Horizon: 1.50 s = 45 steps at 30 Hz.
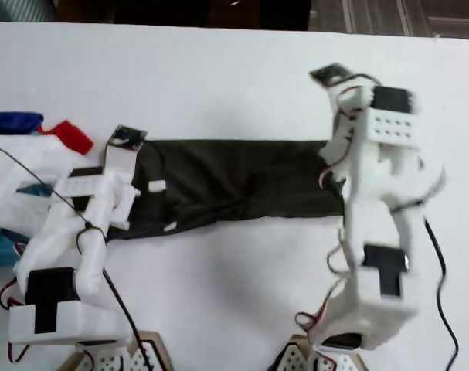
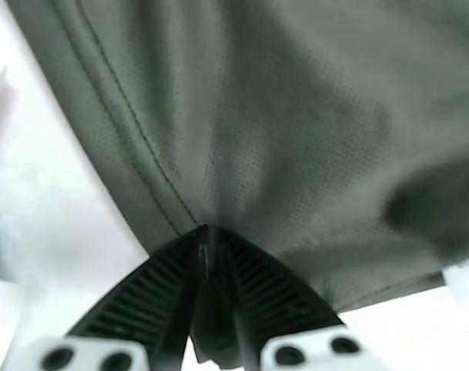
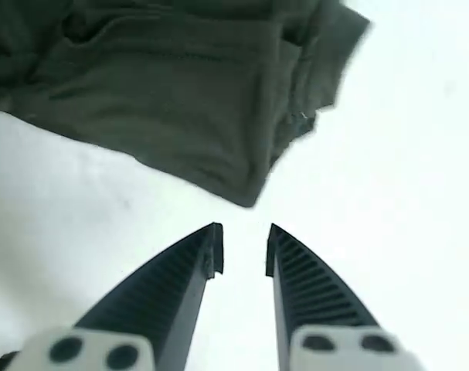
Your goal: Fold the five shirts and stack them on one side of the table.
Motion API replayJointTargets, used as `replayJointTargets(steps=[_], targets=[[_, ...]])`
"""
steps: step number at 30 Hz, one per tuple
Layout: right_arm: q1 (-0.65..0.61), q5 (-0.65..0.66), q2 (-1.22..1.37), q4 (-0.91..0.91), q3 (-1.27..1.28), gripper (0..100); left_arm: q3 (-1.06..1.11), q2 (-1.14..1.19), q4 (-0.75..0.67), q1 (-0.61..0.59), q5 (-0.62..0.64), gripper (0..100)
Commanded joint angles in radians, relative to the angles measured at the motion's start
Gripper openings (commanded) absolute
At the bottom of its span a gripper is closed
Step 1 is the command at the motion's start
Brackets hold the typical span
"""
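My left gripper is closed on the dark green shirt: both fingers meet at the tips, with a fold of the fabric pinched between them, near a stitched seam that runs along the cloth. My right gripper is partly open, with a narrow gap between the fingertips and nothing held. It is positioned over bare white table, just beside the shirt's bunched edge and apart from it. In the high view the dark green shirt lies spread as a long band across the middle of the table, from my left arm to my right arm. Its surface is wrinkled, and its near edge is uneven. At the table's left edge, beside my left arm, a white garment lies flat, with blue cloth and red cloth at its far side, touching it.
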Motion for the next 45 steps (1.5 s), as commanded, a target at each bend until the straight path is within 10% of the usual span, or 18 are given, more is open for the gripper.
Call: replayJointTargets(steps=[1, 8, 19, 45], targets=[[0.101, 0.009, -0.170, -0.051, 0.175, 10.5, -0.084, -0.057, 0.080, 0.014, 0.011, 3], [0.231, 0.009, -0.331, -0.377, 0.689, 10.5, -0.326, -0.230, 0.307, -0.011, 0.100, 3], [0.309, 0.009, -0.492, -0.631, 1.010, 10.1, -0.311, 0.006, 0.172, -0.176, 0.098, 29], [0.470, 0.009, -0.499, -0.852, 1.217, 10.4, -0.739, 0.569, 0.493, -0.023, 0.101, 21]])
